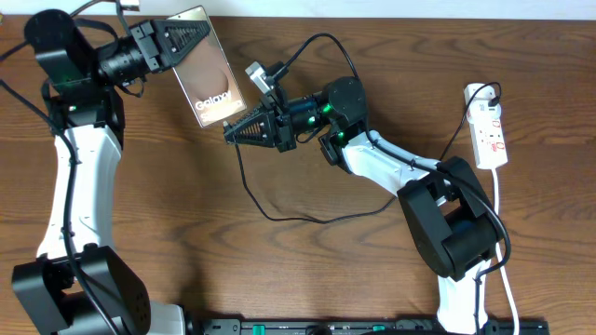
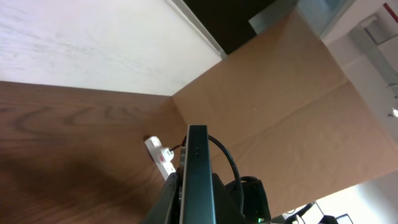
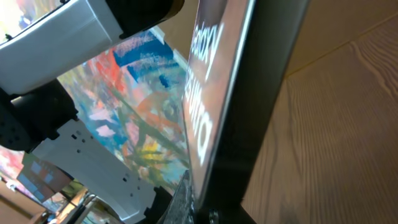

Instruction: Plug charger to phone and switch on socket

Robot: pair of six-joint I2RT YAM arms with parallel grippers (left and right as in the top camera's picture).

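Wooden bench (image 1: 186,214) below us: our left pincer (image 1: 186,37) is clamped on the phone (image 1: 212,79), held aloft; our right pincer (image 1: 231,132), closed on the charger (image 1: 279,218) tip, meets the phone's lower edge. We see the socket (image 1: 491,130) lying far right.

Dark wooden table (image 1: 177,233), cardboard panel (image 2: 280,93)

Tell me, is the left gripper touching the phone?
Touching. The overhead view shows the left gripper shut on the phone at its top edge; the left wrist view shows it edge-on in that grip.
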